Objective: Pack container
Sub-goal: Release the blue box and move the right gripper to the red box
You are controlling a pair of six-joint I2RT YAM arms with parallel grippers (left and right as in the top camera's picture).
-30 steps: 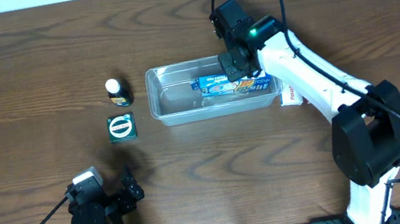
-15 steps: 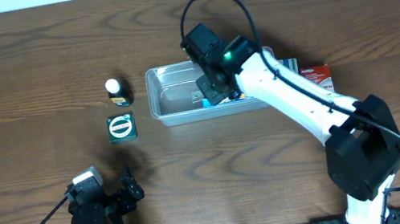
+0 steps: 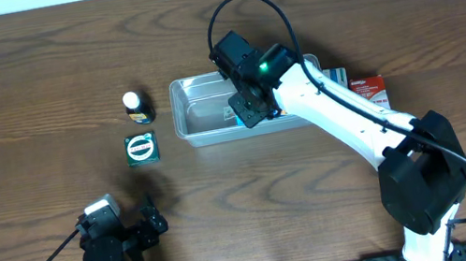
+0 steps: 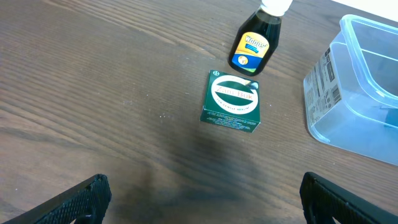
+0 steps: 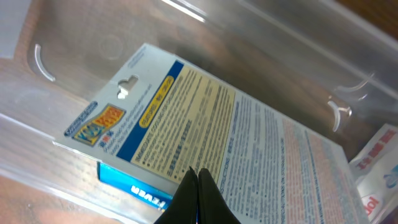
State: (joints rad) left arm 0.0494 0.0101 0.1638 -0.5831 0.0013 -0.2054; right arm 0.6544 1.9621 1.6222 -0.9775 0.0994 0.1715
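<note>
Right gripper (image 5: 198,177) has its fingers pressed together, tips poised over a blue-and-yellow printed card pack (image 5: 186,118) lying inside the clear plastic rectangular container (image 3: 207,118), which sits mid-table toward the far side. I can't tell whether the tips touch the pack. My left gripper (image 4: 202,199) is spread wide over the brown wooden table (image 4: 93,93) at the near left. A small green square box (image 4: 231,102) and a dark white-capped bottle (image 4: 252,50) sit just left of the container.
</note>
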